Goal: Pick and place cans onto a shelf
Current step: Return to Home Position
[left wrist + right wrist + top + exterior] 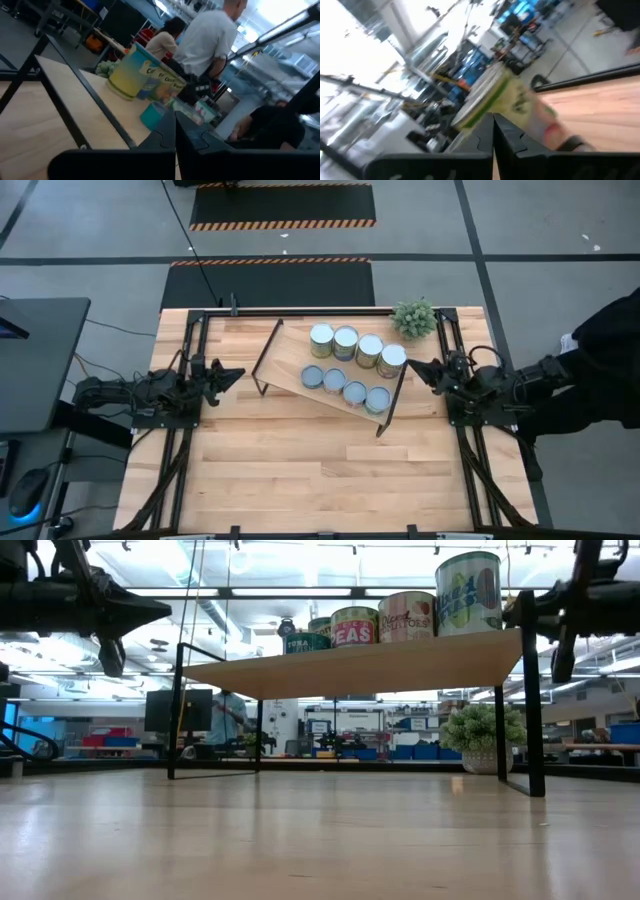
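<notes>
Eight cans stand on the light-wood shelf (300, 360) in two slanted rows: four shiny-topped ones (345, 340) at the far side, four pale blue-grey ones (345, 386) at the near side. In the low view the cans (405, 615) line the shelf top (360, 665). My left gripper (238, 374) is shut and empty, left of the shelf. My right gripper (410, 366) is shut and empty, just right of the rightmost shiny can (392, 360); whether it touches the can does not show. The left wrist view shows cans (135, 75) ahead of the shut fingers (175, 135).
A small green potted plant (414, 318) stands at the table's far right, behind the shelf. The shelf's black wire legs (530, 710) stand on the plank table (300, 470). A person (210, 40) stands in the room beyond the table.
</notes>
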Available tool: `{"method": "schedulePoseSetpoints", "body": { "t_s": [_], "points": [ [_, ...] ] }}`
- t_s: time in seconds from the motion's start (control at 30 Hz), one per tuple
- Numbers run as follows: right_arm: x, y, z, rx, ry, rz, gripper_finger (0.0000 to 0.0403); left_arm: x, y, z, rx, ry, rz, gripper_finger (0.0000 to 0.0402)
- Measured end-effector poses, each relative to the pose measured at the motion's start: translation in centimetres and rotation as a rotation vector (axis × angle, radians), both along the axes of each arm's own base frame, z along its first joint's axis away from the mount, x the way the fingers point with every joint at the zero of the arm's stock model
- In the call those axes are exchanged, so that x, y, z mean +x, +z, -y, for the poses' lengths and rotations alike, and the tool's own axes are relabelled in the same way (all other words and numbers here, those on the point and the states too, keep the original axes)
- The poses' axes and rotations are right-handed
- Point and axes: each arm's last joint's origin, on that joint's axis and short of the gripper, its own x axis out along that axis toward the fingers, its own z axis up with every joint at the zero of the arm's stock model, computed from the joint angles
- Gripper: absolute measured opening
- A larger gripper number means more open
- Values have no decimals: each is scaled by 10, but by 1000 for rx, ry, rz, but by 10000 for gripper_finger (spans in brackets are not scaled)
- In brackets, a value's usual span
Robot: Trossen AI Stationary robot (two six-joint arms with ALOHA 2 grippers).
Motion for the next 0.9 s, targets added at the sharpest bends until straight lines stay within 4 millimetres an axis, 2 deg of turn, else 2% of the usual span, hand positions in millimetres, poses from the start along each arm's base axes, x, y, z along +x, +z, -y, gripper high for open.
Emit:
{"method": "schedulePoseSetpoints", "body": {
  "t_s": [0.17, 0.37, 0.5, 0.73, 0.9],
  "points": [
    [1, -2, 10, 38, -87, 1, 7, 1, -1, -3, 7, -16, -10, 1],
    [1, 0, 20, 30, -93, 33, 4, 0, -1, -9, 7, -4, -6, 0],
    [2, 0, 23, 7, -38, 34, 4, -1, 3, -11, -17, 9, 51, 0],
    [1, -1, 28, -7, -74, 18, 4, -1, 1, -12, -22, 37, 24, 0],
    [1, -5, 30, -24, -153, -41, 19, -1, 0, -12, -26, 44, 20, 11]
  ]
}}
